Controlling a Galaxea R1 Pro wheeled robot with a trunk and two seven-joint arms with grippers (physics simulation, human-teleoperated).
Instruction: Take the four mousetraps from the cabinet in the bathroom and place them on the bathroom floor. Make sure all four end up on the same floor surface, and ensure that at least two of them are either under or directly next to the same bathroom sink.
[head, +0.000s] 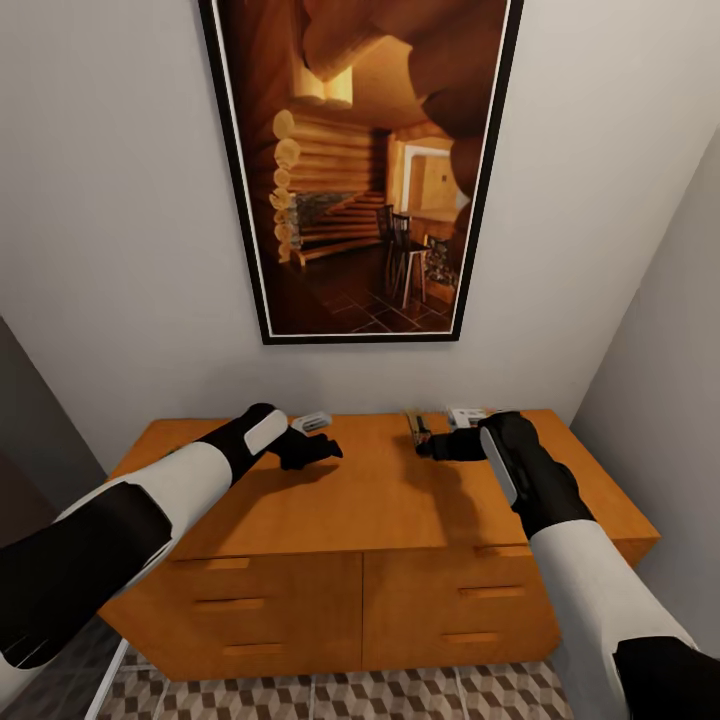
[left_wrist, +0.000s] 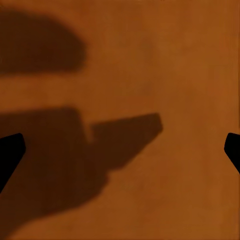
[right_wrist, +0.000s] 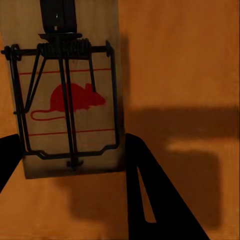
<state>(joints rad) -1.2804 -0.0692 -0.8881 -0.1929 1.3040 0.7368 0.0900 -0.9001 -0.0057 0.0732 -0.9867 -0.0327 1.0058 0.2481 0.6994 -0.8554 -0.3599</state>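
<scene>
A small flat wooden mousetrap (right_wrist: 70, 95) with a black wire spring frame and a red mouse printed on its board lies on the smooth orange-brown wooden cabinet top (head: 370, 500), toward the back edge near the wall. In the right wrist view it sits between the two dark fingers (right_wrist: 150, 200) of the right end effector (head: 432, 447), which are closed on both long edges of the board's near end, pinching it. Two more pale traps (head: 312, 422) (head: 466, 415) show at the back of the worktop.

The left end effector (head: 318, 450) hovers over bare wood, its fingertips (left_wrist: 11, 150) wide apart and holding nothing.

To do the carry well, the right arm probably needs to keep its hold on the board's long edges, so the fingers stay on wood rather than on the wire frame. Holding firmly should keep the light trap from skidding away toward the wall.

The cube-patterned tile floor (head: 330, 695) waits below the drawer fronts.
</scene>
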